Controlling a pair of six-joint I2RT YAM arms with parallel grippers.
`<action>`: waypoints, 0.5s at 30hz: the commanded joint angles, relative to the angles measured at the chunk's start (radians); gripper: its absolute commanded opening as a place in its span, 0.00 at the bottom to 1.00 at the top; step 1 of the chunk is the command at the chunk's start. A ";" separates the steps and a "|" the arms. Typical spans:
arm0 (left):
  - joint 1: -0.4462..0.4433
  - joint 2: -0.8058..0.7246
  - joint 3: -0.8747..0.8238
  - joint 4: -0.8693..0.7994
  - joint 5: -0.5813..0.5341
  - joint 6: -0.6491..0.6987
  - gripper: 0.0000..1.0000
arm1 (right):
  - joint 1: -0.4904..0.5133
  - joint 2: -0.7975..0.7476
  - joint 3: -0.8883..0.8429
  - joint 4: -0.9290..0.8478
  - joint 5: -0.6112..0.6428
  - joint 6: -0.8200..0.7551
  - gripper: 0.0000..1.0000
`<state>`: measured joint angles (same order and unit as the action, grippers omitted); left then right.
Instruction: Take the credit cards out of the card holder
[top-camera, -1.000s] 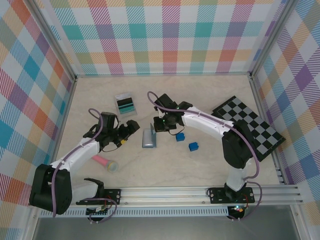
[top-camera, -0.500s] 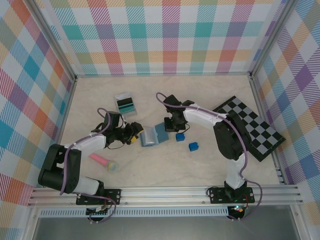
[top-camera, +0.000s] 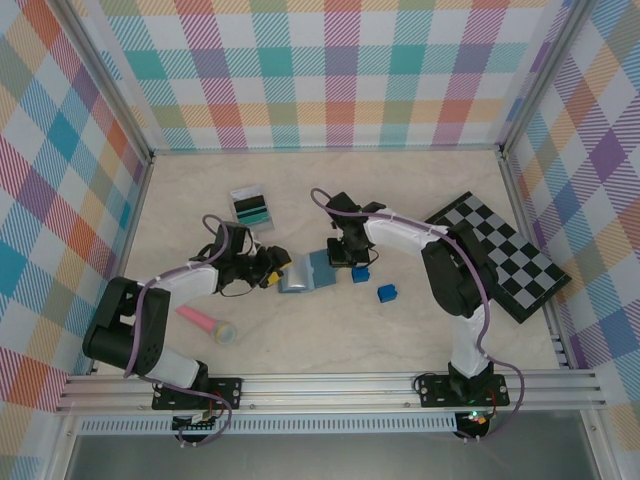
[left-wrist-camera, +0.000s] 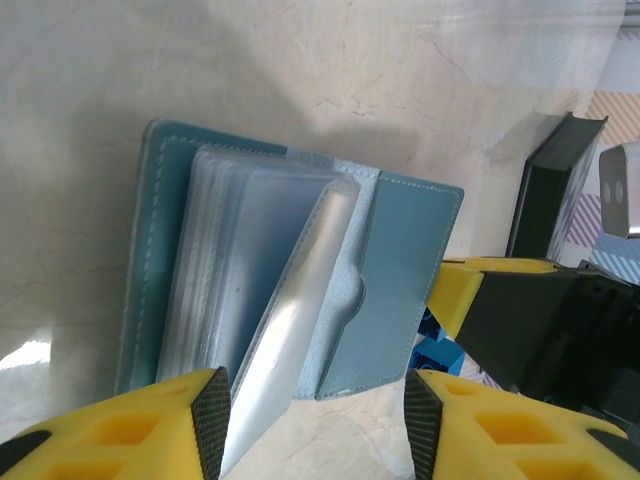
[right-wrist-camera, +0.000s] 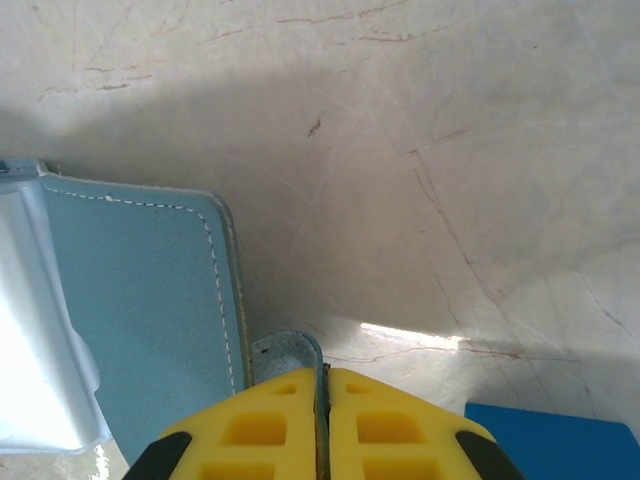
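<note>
Pale marbled tabletop (top-camera: 420, 330) is sitting inside pastel plaid walls (top-camera: 330, 70), with both arms reaching in toward the middle. The card holder (top-camera: 300, 278) is lying open and flat near the table's centre, between the two grippers, its slate-blue panels spreading like a book. Seen from the left wrist, a stack of clear plastic sleeves (left-wrist-camera: 250, 270) is fanning up off the left panel, one leaf tilting down toward the camera. The left gripper (top-camera: 272, 270) is sitting at the holder's left edge with its yellow fingers (left-wrist-camera: 150, 430) standing apart, the tilting leaf's lower end lying between them against the left finger. The right gripper (right-wrist-camera: 325, 385) is pressing its jaws together on a small rounded tab (right-wrist-camera: 288, 352) at the holder's right edge, pinching it. A blue cube (top-camera: 361, 273) is resting just beside that gripper, and a second blue cube (top-camera: 386, 293) is lying a little nearer the arm bases. A teal-green card (top-camera: 250, 208) is lying toward the back left, well apart from the holder. A checkerboard (top-camera: 500, 255) is lying at the right, and a pink tube (top-camera: 207, 325) at the front left.
</note>
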<state>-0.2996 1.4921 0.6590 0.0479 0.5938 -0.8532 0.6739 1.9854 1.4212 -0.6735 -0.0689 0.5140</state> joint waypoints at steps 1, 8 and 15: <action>-0.006 0.031 0.052 -0.038 0.014 0.055 0.51 | 0.003 0.019 0.022 0.003 -0.035 -0.006 0.08; -0.006 0.068 0.120 -0.152 -0.047 0.157 0.49 | 0.003 0.031 0.030 0.004 -0.049 -0.011 0.08; -0.006 0.096 0.135 -0.175 -0.050 0.193 0.50 | 0.003 0.044 0.039 0.009 -0.069 -0.012 0.08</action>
<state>-0.2996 1.5688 0.7700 -0.0784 0.5503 -0.7067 0.6739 2.0136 1.4319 -0.6724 -0.1062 0.5133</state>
